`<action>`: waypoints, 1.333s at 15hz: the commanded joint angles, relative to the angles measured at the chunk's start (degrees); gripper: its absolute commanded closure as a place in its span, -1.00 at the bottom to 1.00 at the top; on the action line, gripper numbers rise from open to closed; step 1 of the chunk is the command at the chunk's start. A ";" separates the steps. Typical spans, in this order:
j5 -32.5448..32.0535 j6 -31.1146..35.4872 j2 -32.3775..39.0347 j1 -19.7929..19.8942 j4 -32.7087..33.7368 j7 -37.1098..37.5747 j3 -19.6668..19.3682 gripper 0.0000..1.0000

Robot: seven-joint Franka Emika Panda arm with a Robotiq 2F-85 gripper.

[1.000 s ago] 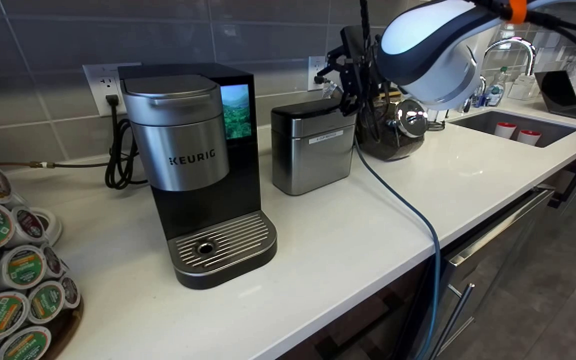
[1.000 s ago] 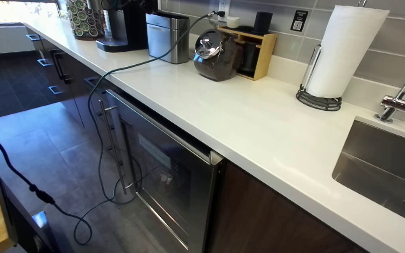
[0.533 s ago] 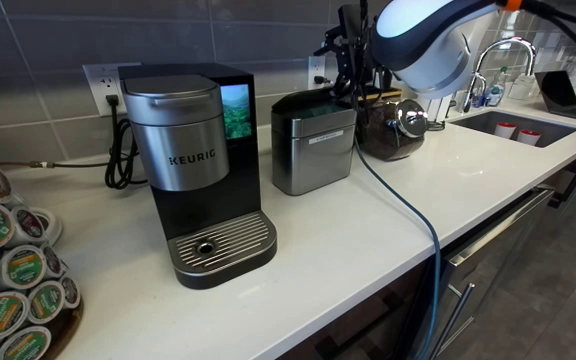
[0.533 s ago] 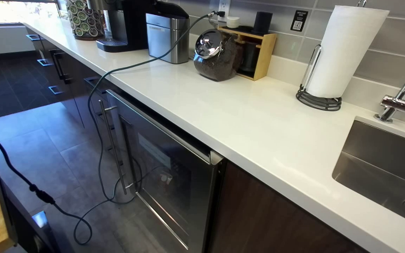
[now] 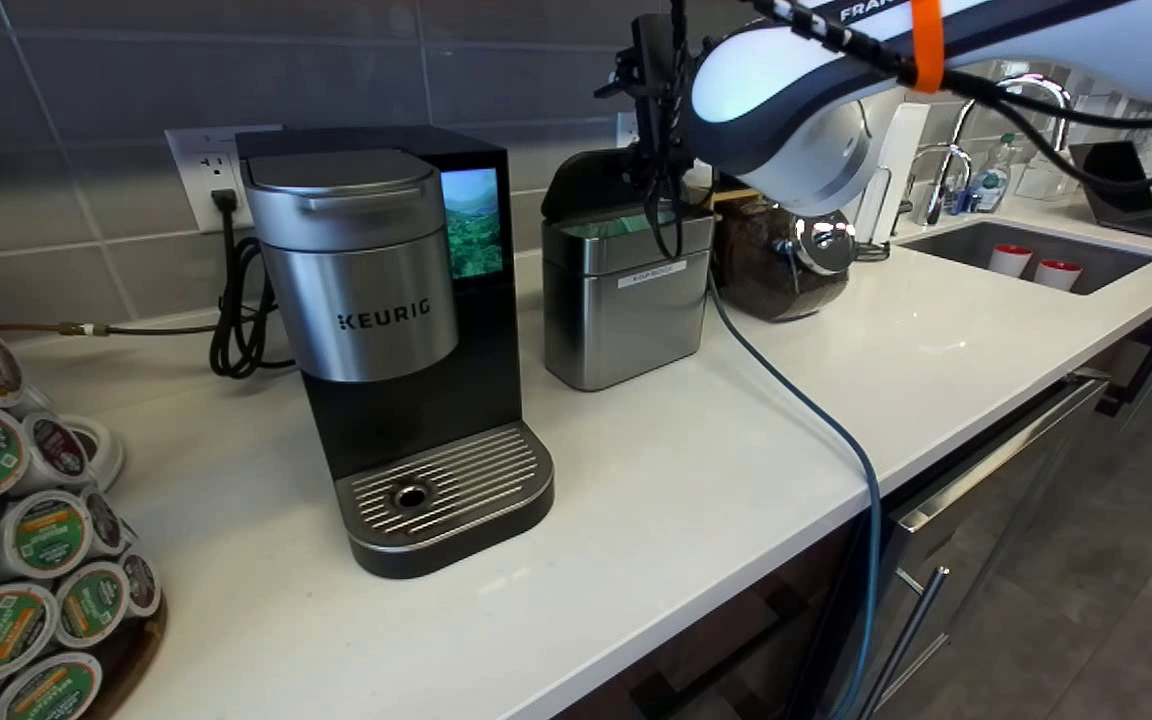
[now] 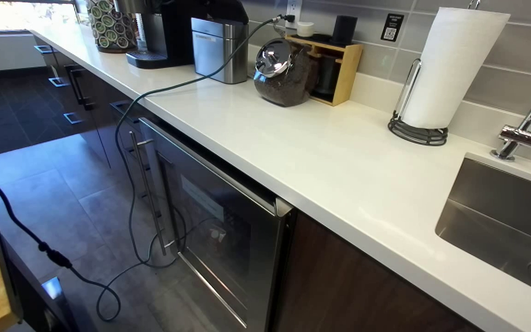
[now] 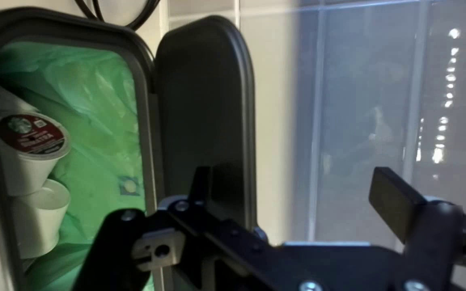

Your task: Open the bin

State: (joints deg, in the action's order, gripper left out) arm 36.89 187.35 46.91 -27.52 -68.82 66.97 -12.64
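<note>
The brushed-steel bin (image 5: 626, 325) stands on the counter beside the coffee maker; it also shows in an exterior view (image 6: 219, 50). Its black lid (image 5: 581, 182) is raised up at the back, near the wall. In the wrist view the lid (image 7: 204, 97) stands open beside the bin's dark rim (image 7: 146, 89). Inside are a green liner (image 7: 99, 117) and white coffee pods (image 7: 34, 169). My gripper (image 7: 291, 182) is open with nothing between its fingers. One finger overlaps the lid in the wrist view; I cannot tell if it touches. In an exterior view the gripper (image 5: 661, 130) is above the bin.
The Keurig coffee maker (image 5: 366, 290) stands close to the bin. A glass jar (image 5: 786, 260) with a chrome lid and a wooden shelf box (image 6: 348, 74) are on its other side. A blue-green cable (image 5: 816, 405) crosses the counter. The tiled wall is behind.
The bin's lid has swung from shut, through slightly raised, to standing up at the back, baring the green liner. My arm and gripper rose and moved left in an exterior view.
</note>
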 commanded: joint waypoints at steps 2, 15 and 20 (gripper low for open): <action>0.94 -2.35 9.76 -4.58 13.06 8.35 -11.80 -1.00; 0.57 -13.65 8.77 -4.82 14.79 11.87 -17.99 -1.00; -6.10 -8.96 0.52 0.27 6.29 7.91 -6.62 -1.00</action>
State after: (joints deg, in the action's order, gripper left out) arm 35.73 176.14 53.54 -29.93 -54.47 75.74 -25.82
